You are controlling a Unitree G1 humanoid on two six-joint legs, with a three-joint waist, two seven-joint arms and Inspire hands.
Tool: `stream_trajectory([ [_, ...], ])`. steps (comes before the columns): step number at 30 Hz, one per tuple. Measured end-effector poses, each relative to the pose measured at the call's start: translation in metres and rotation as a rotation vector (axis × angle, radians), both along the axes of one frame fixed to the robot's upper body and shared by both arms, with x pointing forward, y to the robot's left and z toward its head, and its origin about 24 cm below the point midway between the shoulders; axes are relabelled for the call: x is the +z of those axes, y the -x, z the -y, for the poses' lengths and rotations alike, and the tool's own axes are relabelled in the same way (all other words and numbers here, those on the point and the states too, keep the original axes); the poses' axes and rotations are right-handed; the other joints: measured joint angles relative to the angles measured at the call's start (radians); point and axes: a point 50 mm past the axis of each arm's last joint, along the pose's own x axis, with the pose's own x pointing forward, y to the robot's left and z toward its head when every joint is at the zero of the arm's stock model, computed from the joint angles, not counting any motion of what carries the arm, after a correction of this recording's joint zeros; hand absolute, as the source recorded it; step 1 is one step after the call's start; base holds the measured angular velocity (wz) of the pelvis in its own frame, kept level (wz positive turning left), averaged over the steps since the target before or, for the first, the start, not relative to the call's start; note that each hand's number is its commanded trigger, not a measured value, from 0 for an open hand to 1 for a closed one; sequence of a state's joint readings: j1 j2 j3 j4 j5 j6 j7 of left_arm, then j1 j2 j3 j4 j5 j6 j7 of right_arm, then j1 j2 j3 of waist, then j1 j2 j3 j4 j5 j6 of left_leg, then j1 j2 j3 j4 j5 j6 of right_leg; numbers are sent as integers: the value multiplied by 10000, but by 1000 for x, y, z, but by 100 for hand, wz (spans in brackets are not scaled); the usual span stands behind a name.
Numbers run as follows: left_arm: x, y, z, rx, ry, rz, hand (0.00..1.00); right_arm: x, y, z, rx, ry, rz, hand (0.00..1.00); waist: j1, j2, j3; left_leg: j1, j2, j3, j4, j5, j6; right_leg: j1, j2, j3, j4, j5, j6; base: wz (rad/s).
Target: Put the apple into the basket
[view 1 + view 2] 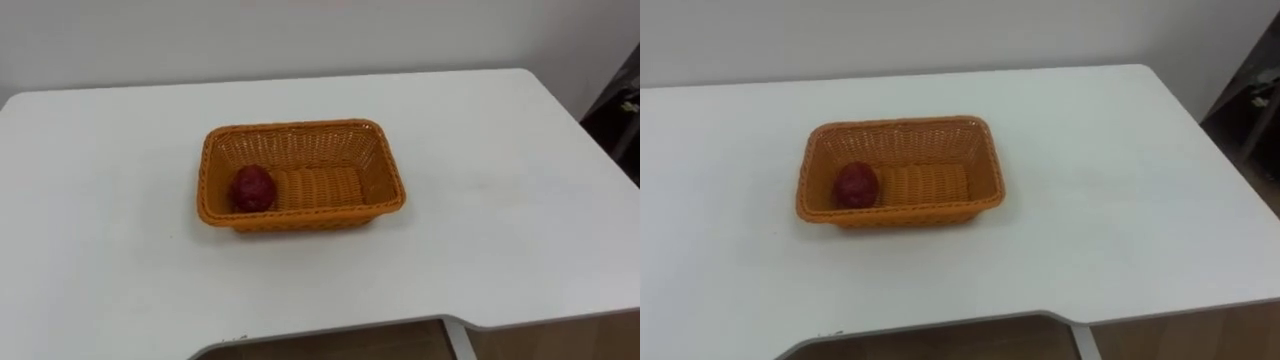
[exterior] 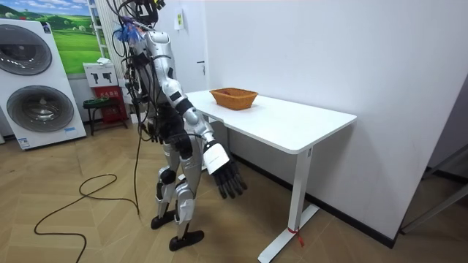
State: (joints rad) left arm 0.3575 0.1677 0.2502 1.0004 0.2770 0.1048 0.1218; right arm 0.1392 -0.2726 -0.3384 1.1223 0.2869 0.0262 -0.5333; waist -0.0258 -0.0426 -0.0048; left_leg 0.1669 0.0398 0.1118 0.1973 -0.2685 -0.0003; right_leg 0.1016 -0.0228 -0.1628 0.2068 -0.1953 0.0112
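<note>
A dark red apple (image 1: 253, 188) lies in the left end of an orange wicker basket (image 1: 300, 128), on the basket's floor. The basket stands in the middle of a white table (image 1: 480, 200). In the room view I stand at the table's long side, with the basket (image 2: 233, 97) on the tabletop in front of me. My right hand (image 2: 228, 179) hangs low beside my thigh, below table height, its fingers relaxed and holding nothing.
A white wall runs behind the table. The table's front edge (image 1: 330, 330) is close below me, with wooden floor under it. A dark object (image 1: 622, 110) stands past the table's right end. Washing machines (image 2: 36, 80) and a stool (image 2: 102, 106) are at the room view's left.
</note>
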Motion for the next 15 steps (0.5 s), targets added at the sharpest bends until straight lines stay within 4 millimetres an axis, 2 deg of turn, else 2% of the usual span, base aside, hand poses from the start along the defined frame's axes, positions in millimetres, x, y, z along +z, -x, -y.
stream_trajectory([
  [5,-1,-1,1,-152,70,-75,0,-19,13,-26,1031,-1930,-727,0,109,-63,42,12,-3,-68,-15,-1,1,19,-18,-70,-33,-12,3,4],
  [9,-3,1,6,-79,242,-313,0,-29,23,-46,1941,-3491,-1149,0,292,45,51,3,9,-86,-139,-2,1,94,19,-65,-64,-2,8,1],
  [15,-7,-4,16,-41,620,-310,0,-38,14,-69,2994,-4976,-959,0,368,166,59,-27,-14,-189,-86,-1,1,198,-25,-281,-220,-5,17,9],
])
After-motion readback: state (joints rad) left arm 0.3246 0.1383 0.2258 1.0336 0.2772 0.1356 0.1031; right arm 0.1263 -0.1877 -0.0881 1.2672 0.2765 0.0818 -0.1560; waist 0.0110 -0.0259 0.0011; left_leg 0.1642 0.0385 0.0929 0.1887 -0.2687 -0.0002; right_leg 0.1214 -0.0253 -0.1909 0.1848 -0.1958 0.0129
